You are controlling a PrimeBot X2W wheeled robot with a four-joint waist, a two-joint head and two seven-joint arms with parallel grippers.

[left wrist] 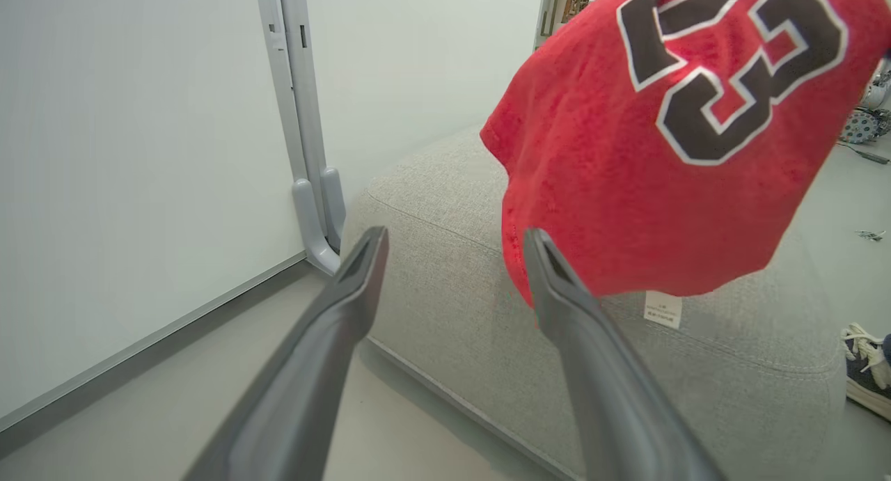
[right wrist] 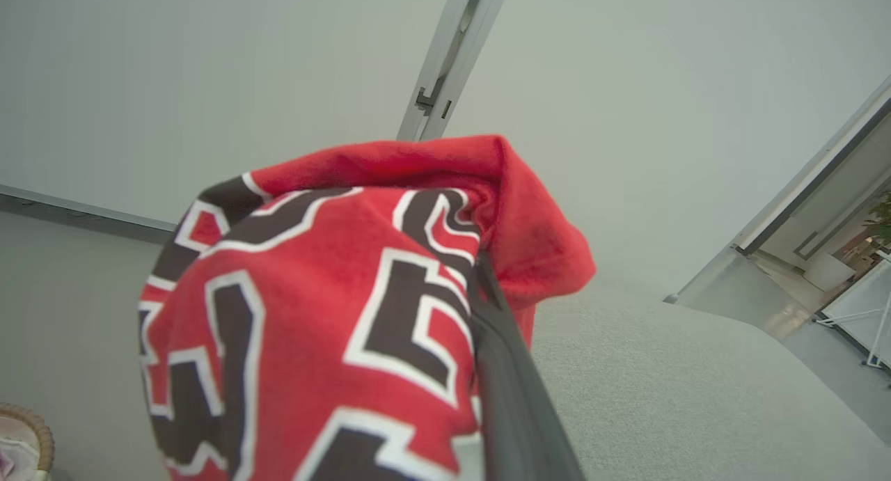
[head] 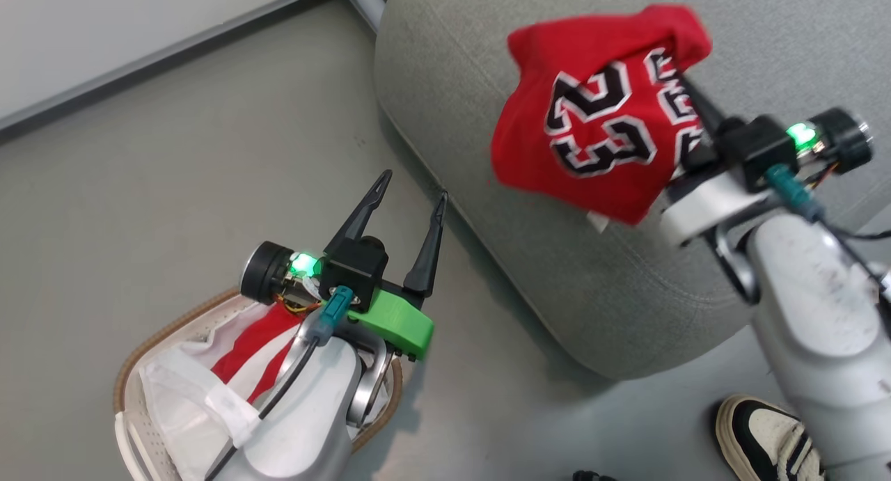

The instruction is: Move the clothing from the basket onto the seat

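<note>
Clothing: the "23" jersey (head: 598, 119) is off the basket (head: 150, 342), bunched and draped over the fingers of the right end effector (head: 696, 101), which is clamped together on the fabric. The jersey hangs below and to the side of those fingers, in the air over the seat (head: 766, 42), and looks not to touch the cushion. A white label dangles from the hem.

The left end effector (head: 415, 185) has its fingers wide apart and empty. It sits above the basket and points towards the seat's near edge. The striped garment (head: 254, 342) lies under its wrist, inside the basket on the white liner (head: 188, 390).

Step in hand, judged: placing the jersey.
- The cushion edge looks close under the end effector, so reach further over the cushion so the cloth can't slide to the floor.
- Lower until most of the fabric rests on the seat, then part the fingers.
- The cloth wraps over the fingertips and may snag. Pull back along the finger line, low and slow, not up.
- Keep the left arm where it is, clear of the swing.
- A person's shoe (head: 759, 436) sits near the right arm's base, so avoid a wide elbow sweep.
</note>
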